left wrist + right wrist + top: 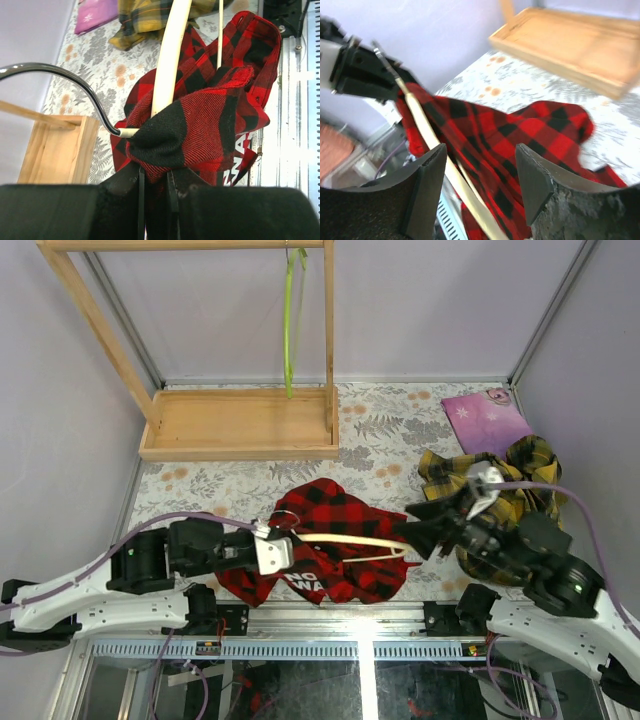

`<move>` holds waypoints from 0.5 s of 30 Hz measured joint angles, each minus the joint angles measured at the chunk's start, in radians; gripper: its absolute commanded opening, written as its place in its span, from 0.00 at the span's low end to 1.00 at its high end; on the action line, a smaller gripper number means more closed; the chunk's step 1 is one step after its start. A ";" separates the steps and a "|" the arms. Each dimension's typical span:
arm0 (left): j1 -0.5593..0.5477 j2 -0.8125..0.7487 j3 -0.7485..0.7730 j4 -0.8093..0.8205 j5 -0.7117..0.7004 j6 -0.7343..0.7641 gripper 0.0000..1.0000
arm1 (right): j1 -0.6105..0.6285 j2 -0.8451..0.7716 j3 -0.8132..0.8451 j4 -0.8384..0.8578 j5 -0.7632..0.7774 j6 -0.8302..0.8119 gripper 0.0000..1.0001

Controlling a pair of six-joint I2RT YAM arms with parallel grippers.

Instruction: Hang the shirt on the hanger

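Observation:
The red-and-black plaid shirt (335, 540) lies bunched at the table's near edge, white lettering showing at its front. The cream hanger (350, 540) runs left to right across it, and its metal hook (60, 75) curves off to the left in the left wrist view. My left gripper (272, 552) is shut on a fold of the shirt (200, 120) right at the hanger's neck (167, 65). My right gripper (415, 527) stands open at the hanger's right end, apart from it. Between its fingers (480, 170) the shirt (520, 135) and hanger (435, 145) show below.
A wooden rack (240, 425) stands at the back left with a lime-green hanger (292, 320) hanging from its top bar. A yellow-and-dark plaid shirt (500, 475) lies at the right behind my right arm. A purple sheet (485, 415) is at the back right.

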 measured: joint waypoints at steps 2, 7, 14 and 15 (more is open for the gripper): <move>0.000 -0.029 0.001 -0.011 -0.026 -0.007 0.00 | 0.000 -0.080 0.016 -0.073 0.137 0.041 0.65; 0.000 -0.076 0.002 -0.029 -0.082 -0.013 0.00 | 0.000 -0.184 0.029 -0.241 0.372 0.175 0.65; 0.000 -0.086 0.001 -0.035 -0.193 -0.014 0.00 | -0.001 -0.238 -0.014 -0.456 0.504 0.406 0.65; 0.000 -0.090 0.001 -0.035 -0.208 -0.014 0.00 | 0.000 -0.246 -0.028 -0.473 0.507 0.435 0.65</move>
